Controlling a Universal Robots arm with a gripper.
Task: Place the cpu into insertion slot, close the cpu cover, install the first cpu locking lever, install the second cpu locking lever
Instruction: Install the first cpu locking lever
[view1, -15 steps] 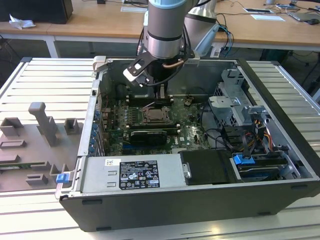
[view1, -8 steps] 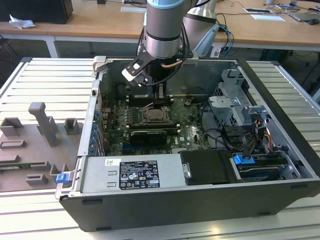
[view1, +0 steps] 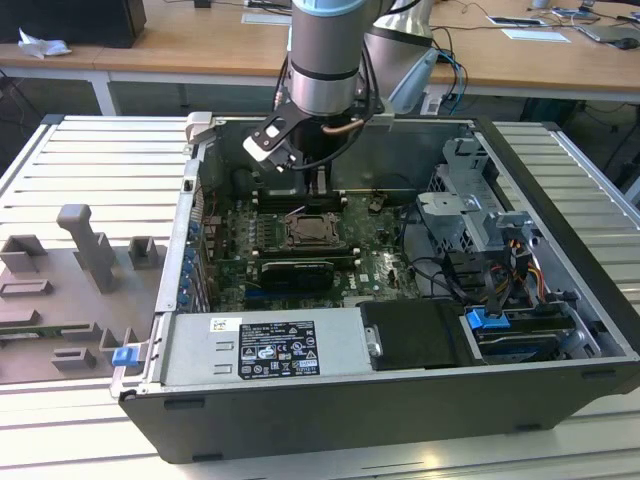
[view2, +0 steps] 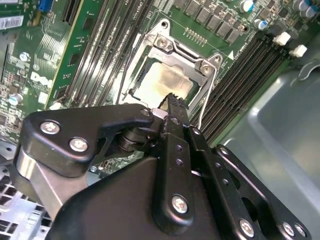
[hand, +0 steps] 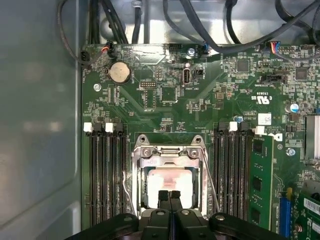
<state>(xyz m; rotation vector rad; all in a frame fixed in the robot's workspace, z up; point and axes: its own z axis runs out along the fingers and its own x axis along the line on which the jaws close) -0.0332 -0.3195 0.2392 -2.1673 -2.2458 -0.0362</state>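
My gripper (view1: 321, 190) hangs just above the insertion slot (view1: 310, 229) in the middle of the motherboard, inside the open computer case. Its black fingertips are pressed together with nothing between them, as both wrist views show (hand: 169, 196) (view2: 172, 100). The pale silvery cpu (hand: 167, 181) (view2: 162, 82) lies in the slot. The silvery cpu cover (hand: 167, 152) (view2: 186, 54) lies flat, framing the chip. Thin wire locking levers run along both sides of the socket (hand: 210, 180) (hand: 127, 189). Whether they are latched I cannot tell.
Long black memory slots (hand: 106, 175) (hand: 232, 170) flank the socket. A black expansion card (view1: 296, 270) lies nearer the power supply (view1: 265, 345). Drive cages and cables (view1: 480, 230) fill the exterior view's right. Grey fixtures (view1: 85, 250) stand outside the case on the exterior view's left.
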